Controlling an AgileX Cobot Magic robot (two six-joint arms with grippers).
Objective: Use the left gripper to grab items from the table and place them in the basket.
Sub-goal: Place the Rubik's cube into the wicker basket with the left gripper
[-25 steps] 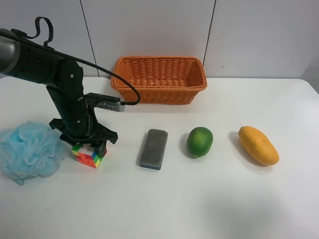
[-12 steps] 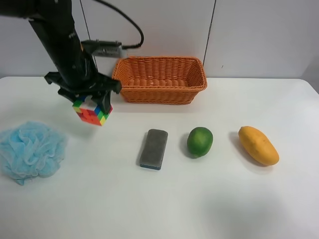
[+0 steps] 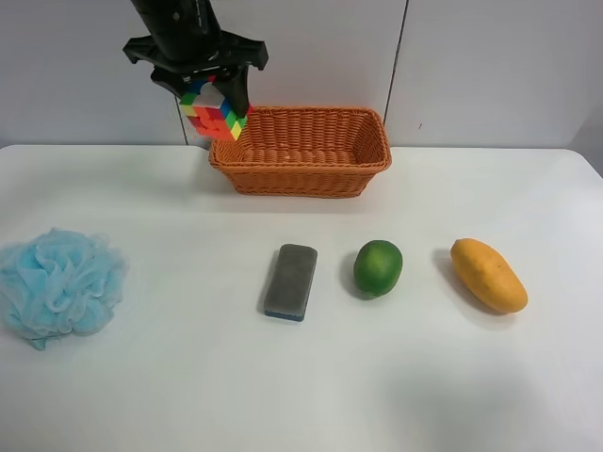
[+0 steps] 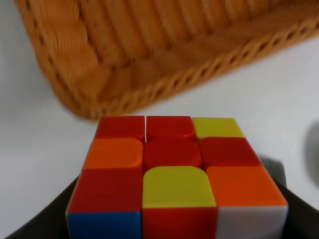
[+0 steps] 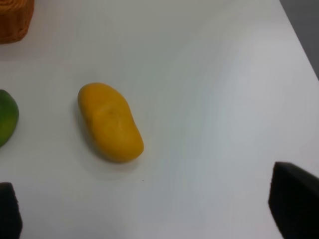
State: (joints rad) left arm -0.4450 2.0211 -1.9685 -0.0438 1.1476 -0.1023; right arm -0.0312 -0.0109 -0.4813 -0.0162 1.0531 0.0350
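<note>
The left gripper (image 3: pixel 214 90), a black claw on a dark arm, is shut on the multicoloured puzzle cube (image 3: pixel 216 111) and holds it in the air by the left end of the orange wicker basket (image 3: pixel 311 155). In the left wrist view the cube (image 4: pixel 174 172) sits between dark fingers (image 4: pixel 42 221), with the basket's rim (image 4: pixel 149 55) above it. On the white table (image 3: pixel 301 386) lie the light-blue pouf (image 3: pixel 58 282), the grey eraser block (image 3: pixel 289 281), the green fruit (image 3: pixel 378 267) and the mango (image 3: pixel 488 275). The right gripper (image 5: pixel 149 211) is open above the table near the mango (image 5: pixel 110 122).
The basket stands at the table's far edge against a grey panelled wall. The right wrist view shows the green fruit (image 5: pixel 6 117), a corner of the basket (image 5: pixel 15 17) and the table's edge (image 5: pixel 299 45). The right arm is out of the exterior high view.
The left gripper has lifted the cube off the table beside the pouf and carried it up and toward the basket's left end. The other items have not moved.
</note>
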